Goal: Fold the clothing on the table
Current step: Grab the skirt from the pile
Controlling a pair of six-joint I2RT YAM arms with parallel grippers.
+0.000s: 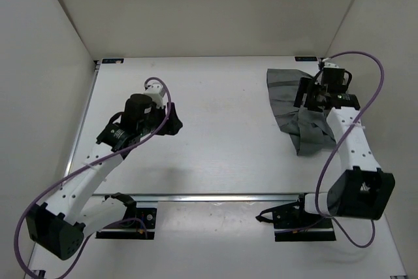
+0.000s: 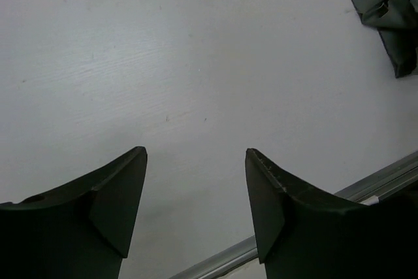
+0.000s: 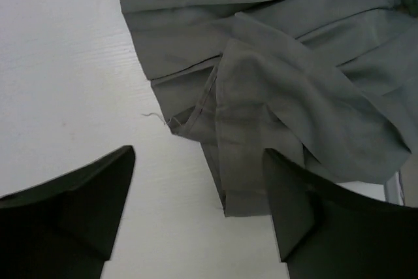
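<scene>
One spread right hand (image 3: 199, 153) hovers above crumpled clothing (image 3: 281, 76)

Off-white back wall (image 1: 209, 11) across top, L wall (image 1: 39, 83) angled down left side, R wall (image 1: 392, 31) opp., seams meeting at corners.

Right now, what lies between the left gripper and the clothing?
Only bare white table separates the left gripper from the clothing; nothing sits on that stretch. The top external view shows it, and the left wrist view agrees.
</scene>
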